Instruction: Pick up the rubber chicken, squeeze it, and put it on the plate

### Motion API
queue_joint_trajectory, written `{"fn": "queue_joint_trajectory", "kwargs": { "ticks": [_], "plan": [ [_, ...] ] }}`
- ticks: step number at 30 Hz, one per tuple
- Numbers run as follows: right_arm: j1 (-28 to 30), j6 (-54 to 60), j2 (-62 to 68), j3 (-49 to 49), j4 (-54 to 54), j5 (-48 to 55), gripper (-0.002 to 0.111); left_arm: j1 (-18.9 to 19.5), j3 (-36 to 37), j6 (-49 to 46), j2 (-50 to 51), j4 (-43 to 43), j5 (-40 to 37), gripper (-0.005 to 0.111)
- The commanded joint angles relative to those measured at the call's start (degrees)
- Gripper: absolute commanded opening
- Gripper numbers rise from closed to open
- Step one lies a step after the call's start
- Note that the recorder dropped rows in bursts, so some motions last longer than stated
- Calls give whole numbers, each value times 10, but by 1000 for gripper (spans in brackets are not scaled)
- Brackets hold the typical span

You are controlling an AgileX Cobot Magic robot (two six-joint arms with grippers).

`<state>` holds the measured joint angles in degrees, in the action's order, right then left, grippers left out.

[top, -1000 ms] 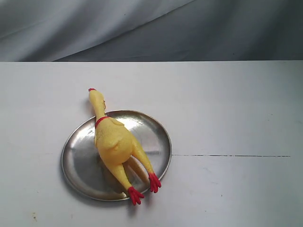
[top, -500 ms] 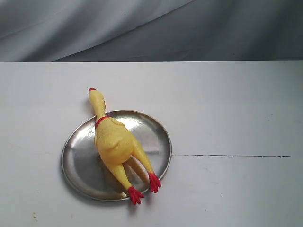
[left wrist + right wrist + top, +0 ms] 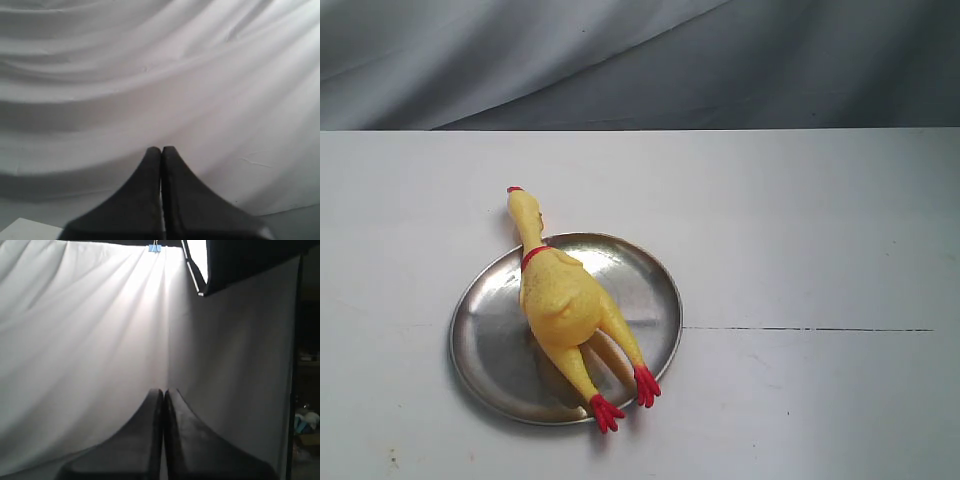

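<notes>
Rubber chicken (image 3: 560, 305) lies on the plate (image 3: 485, 330), left of centre on the white worktop (image 3: 800, 230). Body sits across the middle of the plate, head and neck hang out past the far rim, red feet poke over the near rim. No arm in the exterior view. Left end effector (image 3: 161, 150) is closed, tips pressed together with nothing between them, facing the grey backdrop cloth (image 3: 150, 75). Right end effector (image 3: 164, 391) is the same: closed, empty, facing cloth. My read: placement is done, so the task looks finished or at its very end; can't tell from here whether the squeeze happened. Next move needs little, just both arms clear of the plate. For a neater placement, regrasp at the plump body and shift it so head and feet sit inside the rim.
</notes>
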<state>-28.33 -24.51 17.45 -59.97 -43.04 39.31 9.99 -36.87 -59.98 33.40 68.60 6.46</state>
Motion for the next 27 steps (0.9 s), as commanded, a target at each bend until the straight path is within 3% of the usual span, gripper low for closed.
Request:
{"fn": "queue_joint_trajectory", "kwargs": {
  "ticks": [1,5,11,17,27],
  "plan": [
    [4,-17,-56,105,8,-40,0,-3,3,-23,-2,-2,0,0],
    [4,-17,-84,176,25,-105,0,-3,31,-35,-22,-2,-2,0],
    [4,-17,-85,268,69,-164,0,-3,163,-30,-103,-1,14,0],
    [4,-17,-85,353,92,-177,0,-3,237,-15,-139,49,5,0],
    [4,-17,-85,359,93,-171,0,-3,246,-15,-139,49,11,0]
  ]
}}
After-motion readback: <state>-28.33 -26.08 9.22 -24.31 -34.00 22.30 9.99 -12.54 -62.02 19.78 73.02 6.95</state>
